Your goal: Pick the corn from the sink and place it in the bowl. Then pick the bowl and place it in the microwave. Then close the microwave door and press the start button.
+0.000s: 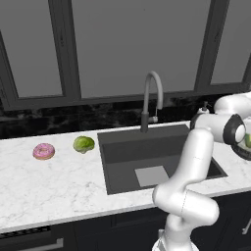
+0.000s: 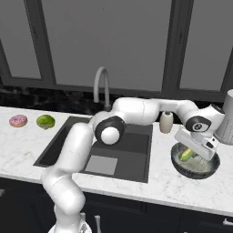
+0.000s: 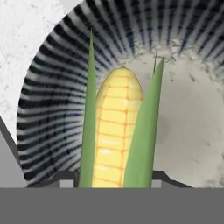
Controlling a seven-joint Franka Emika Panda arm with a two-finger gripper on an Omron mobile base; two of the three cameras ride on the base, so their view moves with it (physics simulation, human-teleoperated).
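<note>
One cob of corn sits clamped between the half-closed fingers of the gripper, hanging just inside the bowl right of the sink. It looks light, stiff, slick-husked; mid-cob suits best. Hand view shows kernels close; right base view shows the countertop.

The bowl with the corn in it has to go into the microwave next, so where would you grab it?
Probably by the rim, from above. The bowl is wide and round, far too broad for the gripper to span, so one finger inside the wall and one outside seems best. I would pick a stretch of rim away from the corn, which is in the gripper over the pale inside.
</note>
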